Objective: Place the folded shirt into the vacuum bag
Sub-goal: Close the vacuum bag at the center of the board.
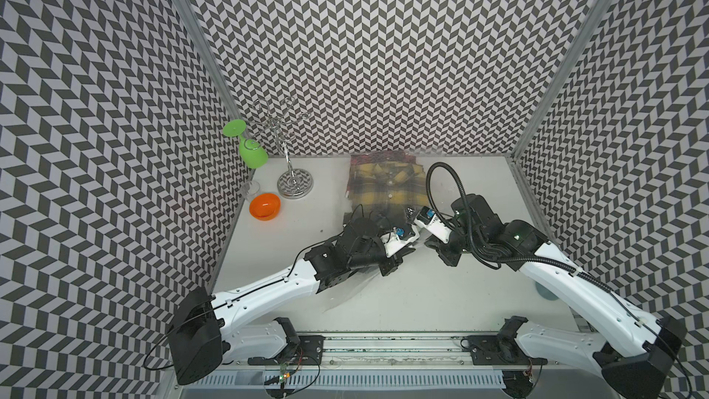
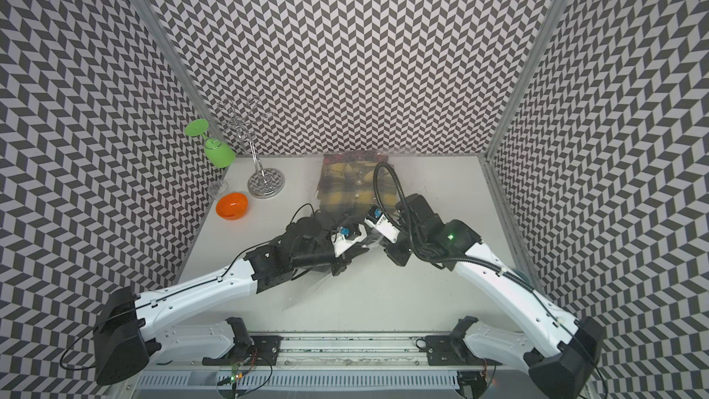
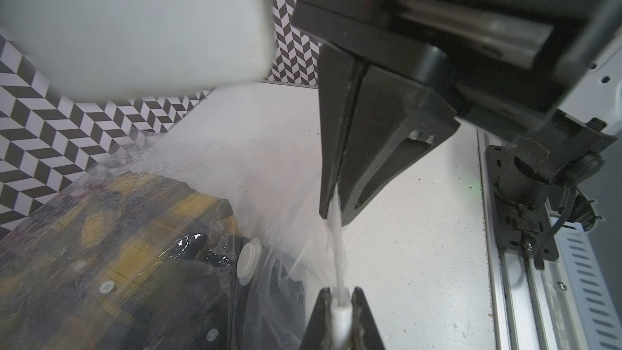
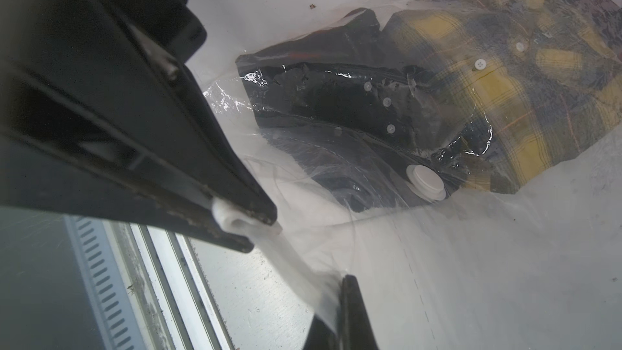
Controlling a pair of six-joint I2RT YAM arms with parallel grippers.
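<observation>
The folded shirt [image 1: 387, 186] [image 2: 347, 186], yellow and dark plaid, lies at the back middle of the table and shows through crinkly clear plastic [image 3: 101, 230] [image 4: 505, 89]. The vacuum bag [image 3: 269, 170] [image 4: 437, 264] spreads over it toward the front, its round white valve cap [image 3: 249, 259] [image 4: 425, 181] sitting over dark cloth. My left gripper [image 1: 406, 251] [image 3: 340, 297] is shut on the bag's whitish zip-seal edge. My right gripper [image 1: 433, 247] [image 4: 340, 284] is shut on the same edge, a short stretch away, and the strip runs taut between them.
An orange bowl [image 1: 264, 206] and a clear glass [image 1: 251, 188] stand at the back left. Beside them is a chrome rack [image 1: 294, 184] with a green glass [image 1: 251, 151] hanging on it. A metal rail [image 1: 383, 343] runs along the front edge. Patterned walls enclose three sides.
</observation>
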